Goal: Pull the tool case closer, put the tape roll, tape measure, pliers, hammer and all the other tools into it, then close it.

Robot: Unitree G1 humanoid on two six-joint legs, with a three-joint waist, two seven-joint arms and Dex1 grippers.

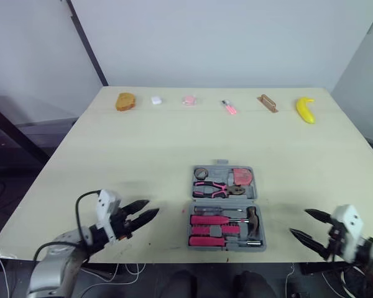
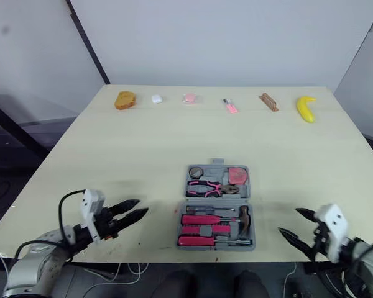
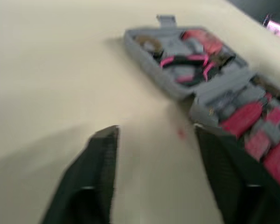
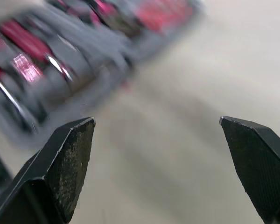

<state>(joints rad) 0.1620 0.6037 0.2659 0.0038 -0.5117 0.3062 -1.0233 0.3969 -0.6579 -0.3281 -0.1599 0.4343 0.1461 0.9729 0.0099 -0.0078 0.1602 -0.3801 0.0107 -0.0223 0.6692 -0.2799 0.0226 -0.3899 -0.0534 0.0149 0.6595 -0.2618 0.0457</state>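
Observation:
A grey tool case [image 1: 225,207] lies open and flat near the table's front edge. Its far half holds a tape roll [image 1: 201,173], pink-handled pliers [image 1: 210,188] and a pink tape measure [image 1: 241,176]. Its near half holds pink-handled tools [image 1: 210,220] and a hammer [image 1: 253,220]. My left gripper [image 1: 143,211] hovers open to the left of the case, fingers pointing toward it. My right gripper [image 1: 309,225] is open to the right of the case, at the front edge. In the left wrist view the case [image 3: 210,84] lies beyond the fingers [image 3: 102,154].
Along the table's far edge lie a piece of bread [image 1: 125,101], a white block [image 1: 155,99], a pink item [image 1: 189,99], a small pink object [image 1: 229,107], a wooden piece [image 1: 267,103] and a banana [image 1: 305,109]. Bare tabletop [image 1: 143,149] lies between that row and the case.

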